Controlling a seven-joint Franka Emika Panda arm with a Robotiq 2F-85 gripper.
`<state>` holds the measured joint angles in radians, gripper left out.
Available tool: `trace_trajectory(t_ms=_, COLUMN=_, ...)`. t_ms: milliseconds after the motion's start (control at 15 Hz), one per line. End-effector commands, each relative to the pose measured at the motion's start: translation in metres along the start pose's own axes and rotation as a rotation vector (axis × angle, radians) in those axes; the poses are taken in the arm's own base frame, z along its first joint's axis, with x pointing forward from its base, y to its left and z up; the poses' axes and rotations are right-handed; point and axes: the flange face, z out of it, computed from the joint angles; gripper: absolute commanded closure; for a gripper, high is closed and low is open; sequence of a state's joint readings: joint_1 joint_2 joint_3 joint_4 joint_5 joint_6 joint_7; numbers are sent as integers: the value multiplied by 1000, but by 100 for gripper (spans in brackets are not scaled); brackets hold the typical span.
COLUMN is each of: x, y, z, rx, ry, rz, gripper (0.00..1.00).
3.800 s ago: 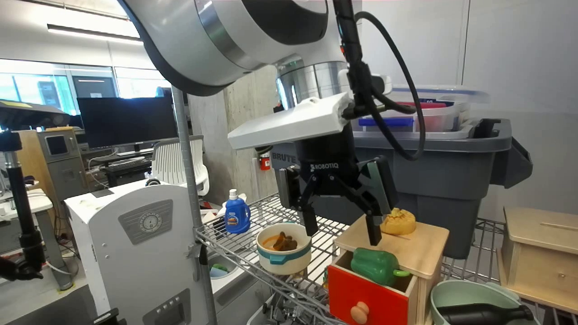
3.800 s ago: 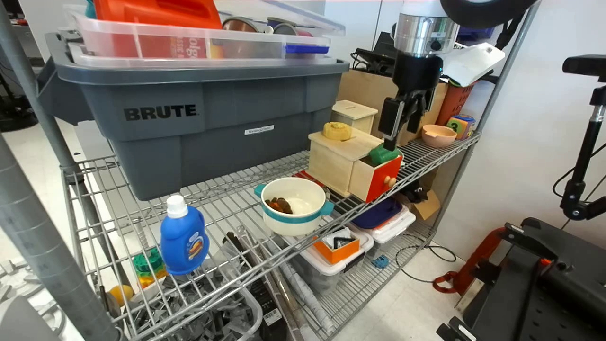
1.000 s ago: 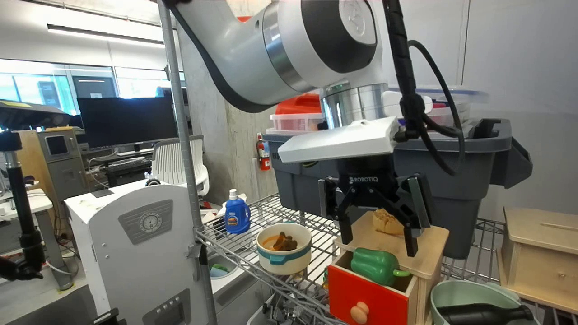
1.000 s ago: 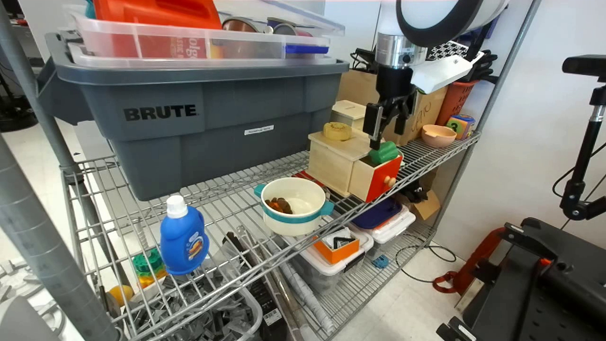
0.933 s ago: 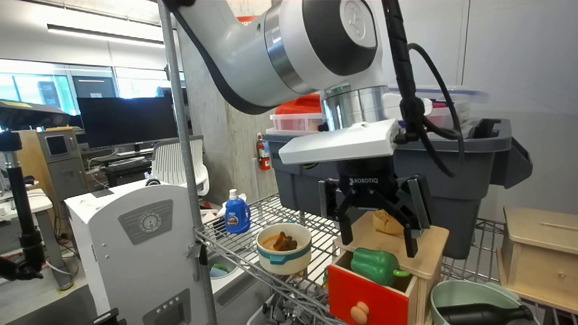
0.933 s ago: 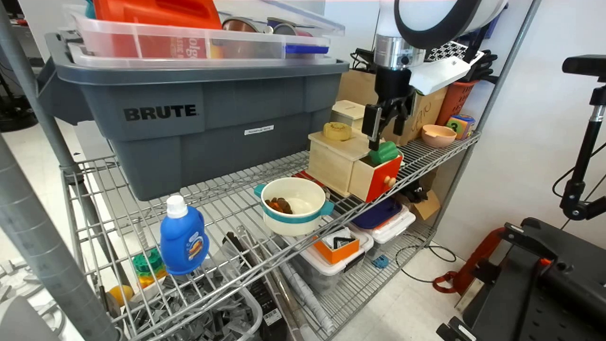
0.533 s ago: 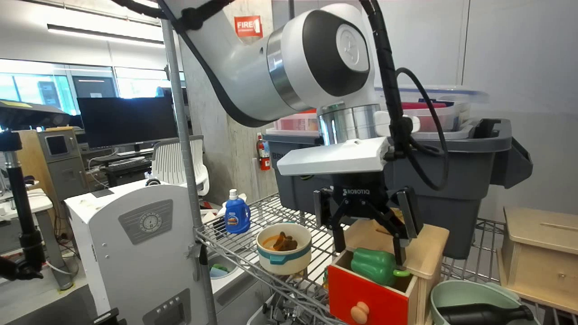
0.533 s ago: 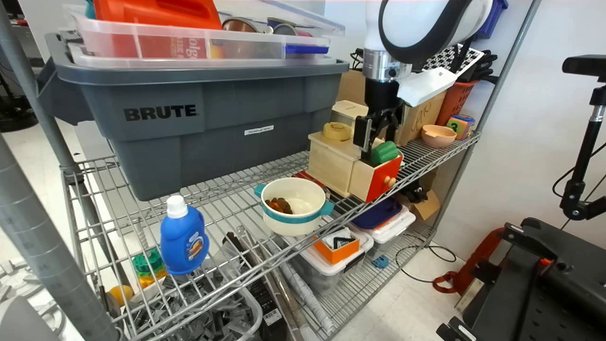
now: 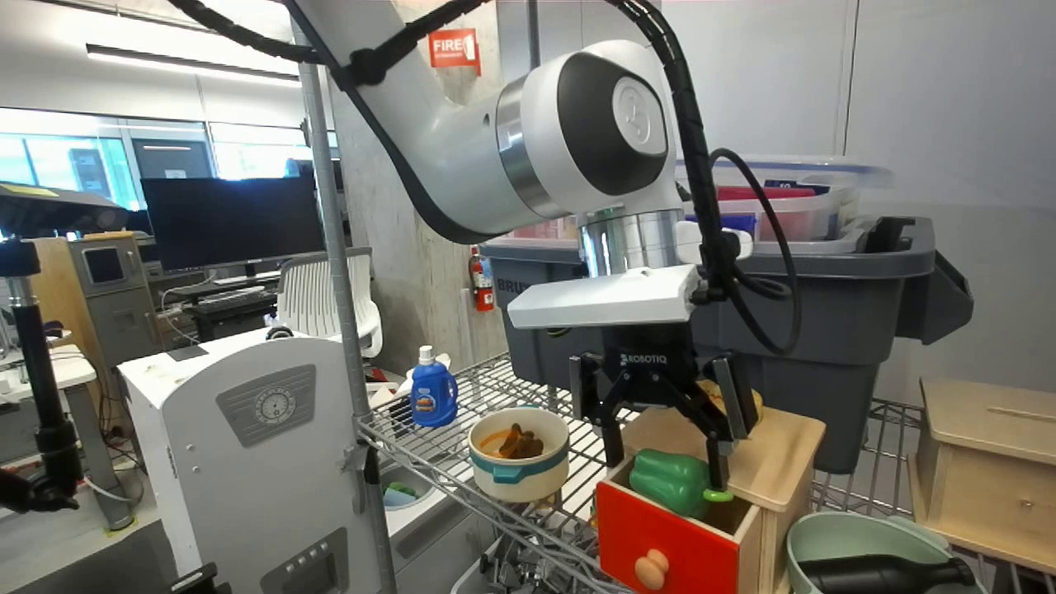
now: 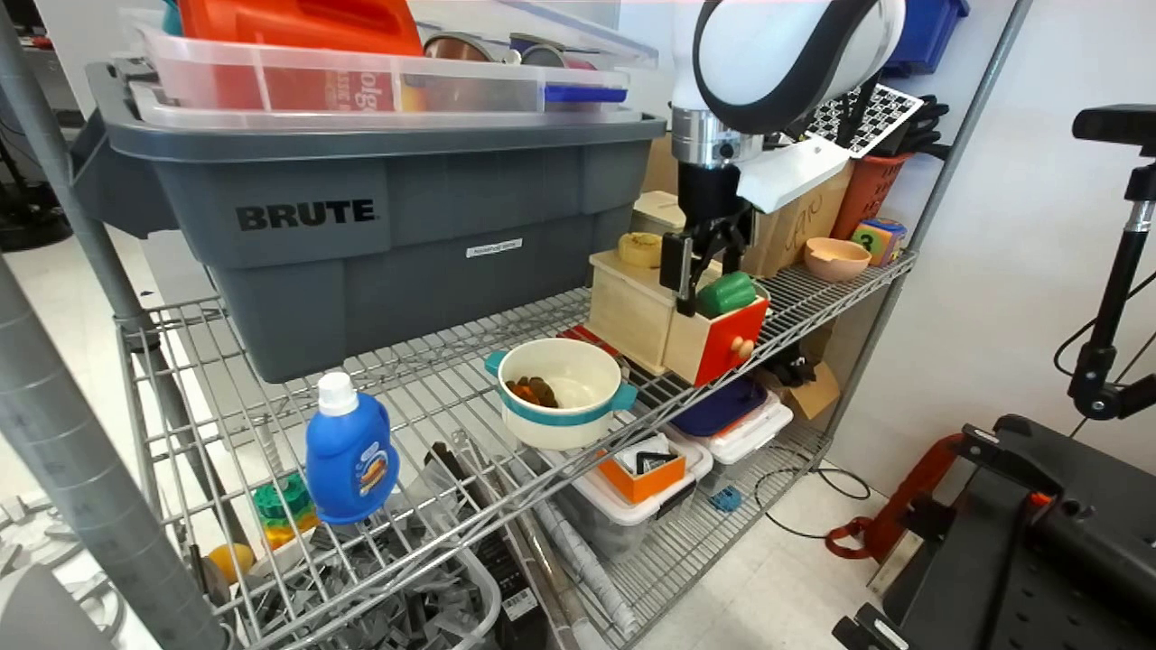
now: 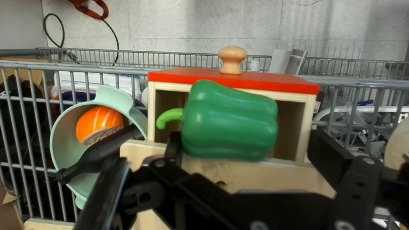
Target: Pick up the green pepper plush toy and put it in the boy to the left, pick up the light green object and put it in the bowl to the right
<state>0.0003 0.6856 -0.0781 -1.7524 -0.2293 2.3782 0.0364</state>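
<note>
1 glossy green bell pepper (image 11: 230,121) w/ curved lime-green stem (image 11: 169,115), on its side in open pale-wood drawer w/ red front (image 9: 672,536); top bulges over rim. Long axis approx. horiz., parallel to red front; stem end points twd. pale green round bowl (image 11: 68,143) (L in wrist view). Bowl: black bottle-shaped obj. (image 11: 102,151) + orange white-striped rounded obj. (image 11: 99,123) Black Robotiq gripper (image 9: 666,474) over drawer, fingers spread wide astride pepper: 1 tip by stem end, contact unclear; other apart from blunt end.
</note>
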Motion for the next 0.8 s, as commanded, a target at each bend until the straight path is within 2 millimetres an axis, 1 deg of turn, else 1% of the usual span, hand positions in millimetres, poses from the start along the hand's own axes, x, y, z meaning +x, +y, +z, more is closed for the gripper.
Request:
trace_trajectory(t_ms=0, x=4, y=0, z=-5, rx=8, ry=-8, rz=-2, gripper=0)
trace_trajectory(t_ms=267, x=2, y=1, z=-6, rx=7, ry=-4, rz=0, gripper=0)
trace_trajectory(t_ms=333, x=2, y=1, z=-6, rx=7, ry=-3, rz=0, gripper=13)
trace_trajectory(t_ms=400, x=2, y=1, z=-7, rx=7, ry=-2, rz=1, gripper=28)
trace_trajectory(t_ms=467, x=2, y=1, z=-9, rx=6, ry=1, rz=1, gripper=34)
trace_trajectory(t_ms=600, x=2, y=0, z=-12, rx=5, ry=6, rz=0, gripper=50)
trace_trajectory(t_ms=667, x=1, y=-1, z=-13, rx=3, ry=7, rz=0, gripper=55)
trace_trajectory(t_ms=733, x=1, y=-1, z=-13, rx=4, ry=7, rz=0, gripper=56)
